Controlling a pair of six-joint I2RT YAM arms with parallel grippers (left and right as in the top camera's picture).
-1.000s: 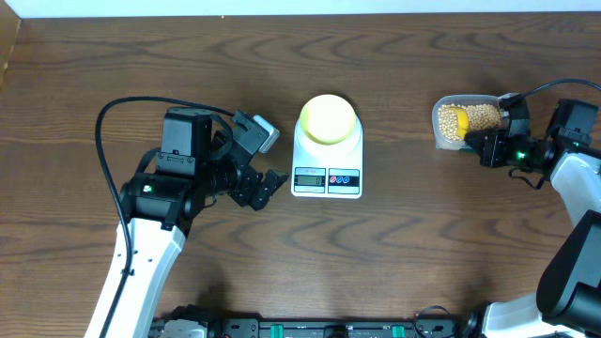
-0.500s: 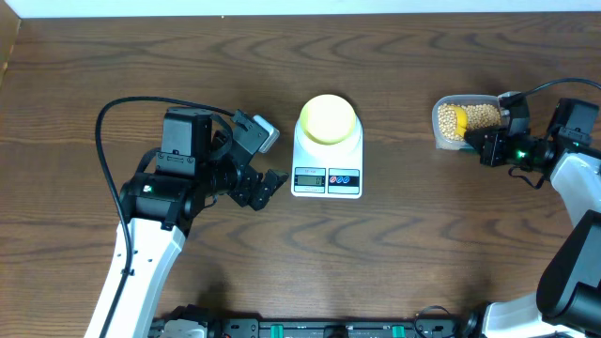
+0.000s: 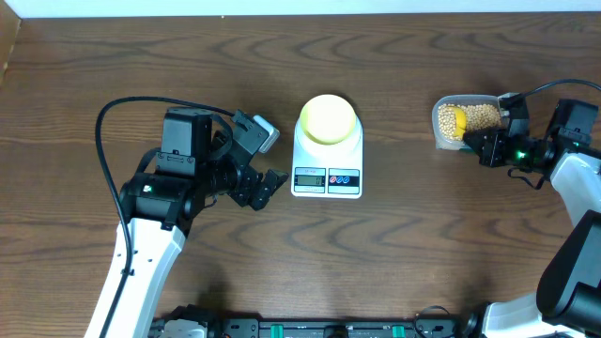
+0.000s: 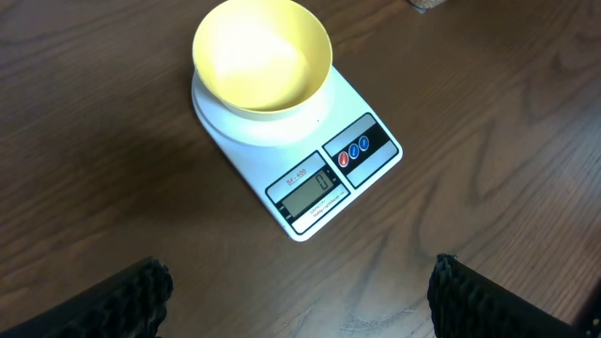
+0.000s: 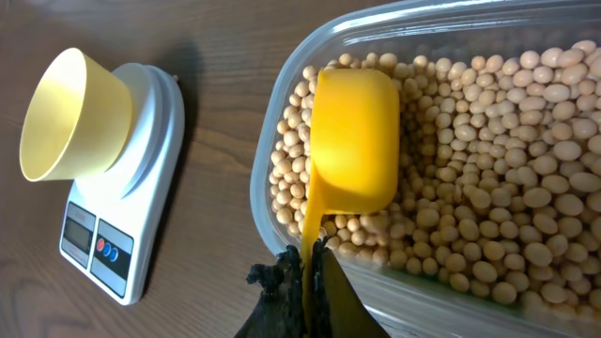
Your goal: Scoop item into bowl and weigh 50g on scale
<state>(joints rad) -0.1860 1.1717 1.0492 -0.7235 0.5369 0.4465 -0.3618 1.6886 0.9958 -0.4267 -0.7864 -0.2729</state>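
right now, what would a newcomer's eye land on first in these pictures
The bright yellow scoop stands out most, lying among the tan beans in the clear tub at the far right, its handle pinched in the shut right end effector. Next comes the empty pale yellow bowl sitting on the white scale at the centre, with the left end effector open and empty nearby.
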